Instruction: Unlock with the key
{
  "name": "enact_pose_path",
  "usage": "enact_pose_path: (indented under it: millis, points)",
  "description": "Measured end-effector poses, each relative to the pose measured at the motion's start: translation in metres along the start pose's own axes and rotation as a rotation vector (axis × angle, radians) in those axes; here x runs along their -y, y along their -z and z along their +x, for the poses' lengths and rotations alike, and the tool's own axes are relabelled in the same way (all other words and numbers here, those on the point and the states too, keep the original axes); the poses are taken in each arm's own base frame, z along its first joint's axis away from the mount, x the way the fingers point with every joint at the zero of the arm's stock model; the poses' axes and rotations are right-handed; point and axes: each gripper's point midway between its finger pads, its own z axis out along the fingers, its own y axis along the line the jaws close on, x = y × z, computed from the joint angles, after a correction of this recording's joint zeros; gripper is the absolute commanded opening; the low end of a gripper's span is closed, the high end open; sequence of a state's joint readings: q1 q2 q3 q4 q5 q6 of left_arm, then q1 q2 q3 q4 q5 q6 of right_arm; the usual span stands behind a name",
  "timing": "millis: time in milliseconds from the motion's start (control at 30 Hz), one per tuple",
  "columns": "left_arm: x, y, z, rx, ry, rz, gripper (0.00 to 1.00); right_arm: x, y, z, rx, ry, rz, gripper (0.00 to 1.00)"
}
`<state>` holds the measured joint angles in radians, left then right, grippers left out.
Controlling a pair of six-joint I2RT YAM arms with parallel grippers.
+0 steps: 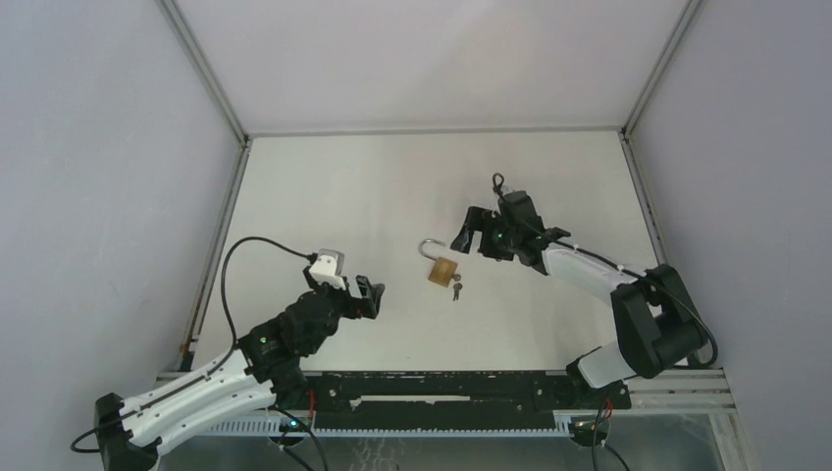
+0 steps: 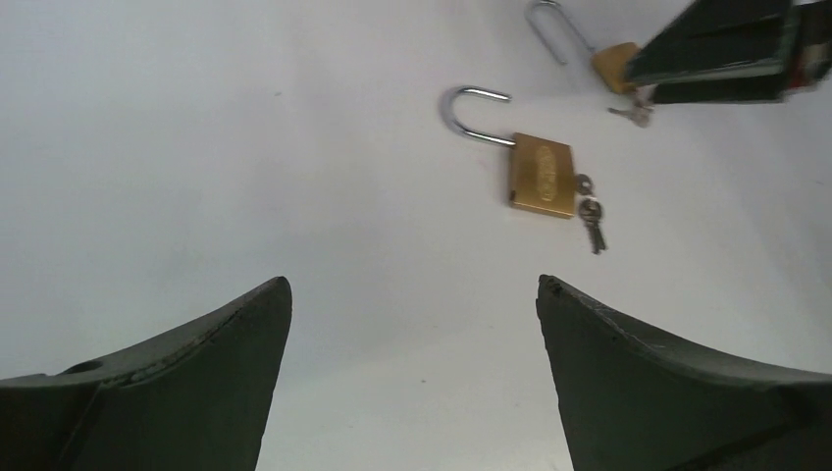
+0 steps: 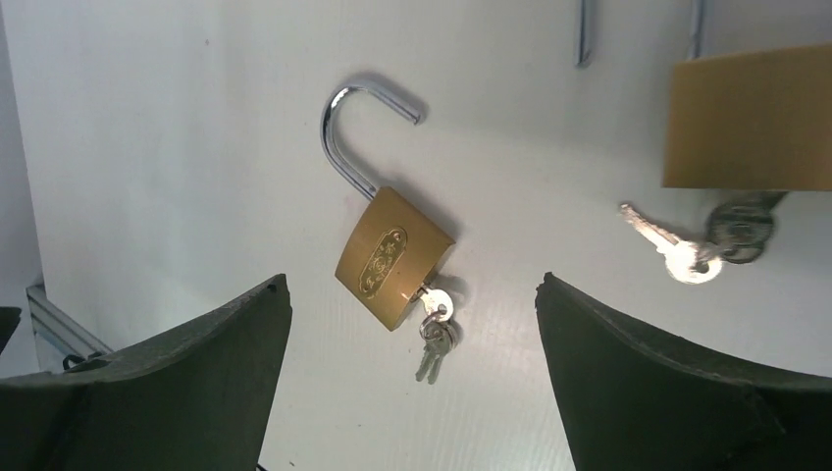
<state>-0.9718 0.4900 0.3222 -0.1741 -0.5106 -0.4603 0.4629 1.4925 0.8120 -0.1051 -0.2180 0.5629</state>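
The brass padlock [image 1: 443, 272] lies mid-table, its shackle [image 3: 353, 128] sprung free and a key [image 3: 437, 302] in the keyhole, so unlocking looks done. The right gripper [image 1: 465, 234] at the lock's one o'clock and the left gripper [image 1: 376, 297] at eight o'clock both gape wide, empty. The oval stamp on the lock's body is unreadable.

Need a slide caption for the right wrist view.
Right wrist view: brass padlock lying on the white table, shackle swung open, key at its base, framed by the open right gripper.
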Motion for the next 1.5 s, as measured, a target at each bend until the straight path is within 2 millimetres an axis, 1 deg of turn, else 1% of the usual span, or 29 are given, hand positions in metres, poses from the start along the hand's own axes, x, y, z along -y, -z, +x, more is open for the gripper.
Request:
enact_pose_path:
  millis: [100, 167, 233, 300, 400, 467, 533, 667, 800, 967, 1033, 1167, 1300, 1500]
  points:
    - [-0.019, 0.002, 0.000, 0.001, -0.050, -0.091, 1.00, -0.001, 0.018, -0.018, 0.062, 0.031, 0.014, 0.99]
    - [-0.029, 0.004, -0.007, 0.017, -0.083, -0.147, 1.00, -0.001, 0.031, -0.031, 0.109, 0.044, 0.021, 0.99]
    - [-0.040, 0.007, -0.021, 0.048, -0.115, -0.207, 1.00, 0.002, 0.046, -0.045, 0.160, 0.052, 0.034, 0.99]
    - [-0.049, 0.010, -0.038, 0.087, -0.143, -0.266, 1.00, 0.008, 0.060, -0.058, 0.214, 0.056, 0.052, 0.99]
    - [-0.065, 0.014, -0.063, 0.128, -0.179, -0.352, 1.00, 0.017, 0.077, -0.071, 0.270, 0.059, 0.083, 0.99]
    - [-0.080, 0.016, -0.077, 0.148, -0.198, -0.419, 1.00, 0.023, 0.088, -0.079, 0.306, 0.066, 0.110, 0.99]
    - [-0.096, 0.017, -0.088, 0.162, -0.213, -0.486, 1.00, 0.028, 0.097, -0.084, 0.339, 0.074, 0.136, 0.99]
    - [-0.125, 0.018, -0.099, 0.161, -0.248, -0.585, 1.00, 0.036, 0.113, -0.096, 0.414, 0.078, 0.197, 0.99]
    - [-0.149, 0.014, -0.107, 0.155, -0.268, -0.656, 1.00, 0.046, 0.127, -0.107, 0.487, 0.073, 0.269, 0.99]
    - [-0.173, 0.007, -0.115, 0.161, -0.258, -0.706, 1.00, 0.054, 0.140, -0.117, 0.560, 0.092, 0.323, 0.99]
    - [-0.183, 0.004, -0.118, 0.166, -0.252, -0.721, 1.00, 0.058, 0.145, -0.118, 0.593, 0.112, 0.334, 0.99]
    - [-0.196, -0.001, -0.123, 0.178, -0.242, -0.740, 1.00, 0.064, 0.153, -0.116, 0.662, 0.164, 0.345, 0.99]
    - [-0.207, -0.012, -0.120, 0.165, -0.232, -0.745, 1.00, 0.072, 0.157, -0.120, 0.708, 0.177, 0.380, 0.99]
    - [-0.229, -0.029, -0.107, 0.143, -0.185, -0.756, 1.00, 0.077, 0.169, -0.129, 0.772, 0.154, 0.426, 0.99]
